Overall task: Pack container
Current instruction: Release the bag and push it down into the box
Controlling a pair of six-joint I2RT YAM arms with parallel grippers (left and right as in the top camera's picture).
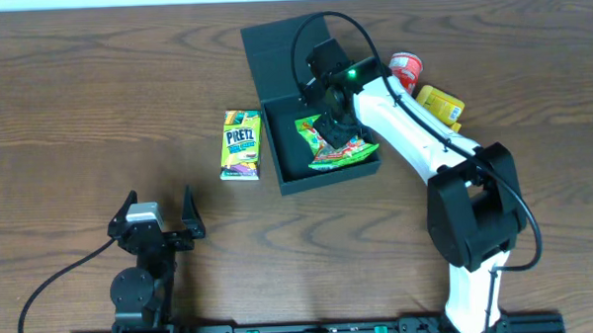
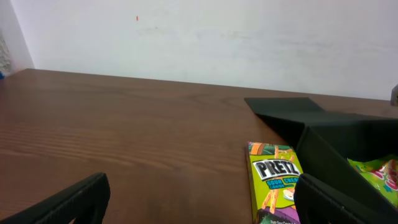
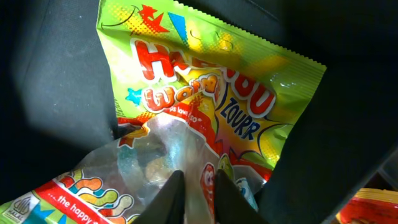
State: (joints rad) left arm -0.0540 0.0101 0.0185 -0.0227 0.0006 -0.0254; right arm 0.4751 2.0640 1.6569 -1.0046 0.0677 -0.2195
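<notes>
The dark container [image 1: 271, 49] stands open at the table's upper middle, its flap lid lying back. A green Haribo gummy bag [image 1: 337, 150] lies inside it. My right gripper [image 1: 334, 121] reaches down into the container. In the right wrist view its fingers [image 3: 200, 193] are pinched on the bag [image 3: 205, 81], over the container's dark floor [image 3: 56, 81]. My left gripper [image 1: 155, 219] rests open and empty at the lower left. In the left wrist view its fingers [image 2: 199, 205] are spread wide, and the container [image 2: 348, 134] lies ahead to the right.
A yellow-green Pretz box [image 1: 241, 144] lies flat just left of the container; it also shows in the left wrist view [image 2: 273, 180]. A red can [image 1: 407, 69] and a yellow snack pack [image 1: 441, 104] sit right of the container, behind the right arm.
</notes>
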